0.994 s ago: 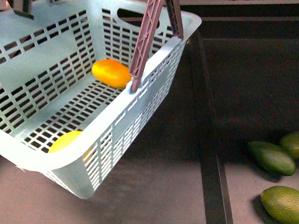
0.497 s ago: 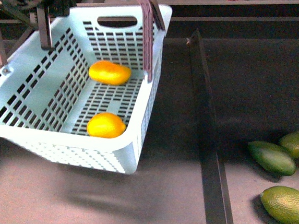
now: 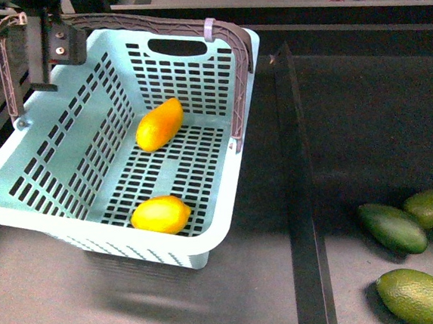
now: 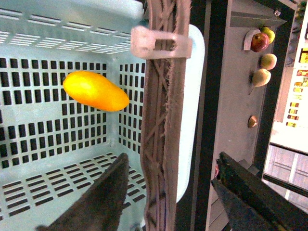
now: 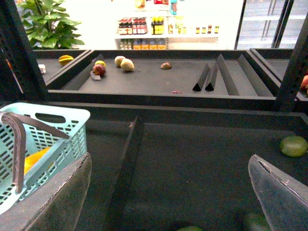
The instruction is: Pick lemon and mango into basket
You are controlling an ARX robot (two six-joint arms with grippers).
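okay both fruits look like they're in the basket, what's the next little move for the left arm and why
Probably lift the left gripper straight up off the brown handle. Its fingers stand open either side of the handle, and the lemon and mango already lie inside the basket, which looks set down on the shelf.

The basket [image 3: 228,206] has swung level, fruits shifting inside.
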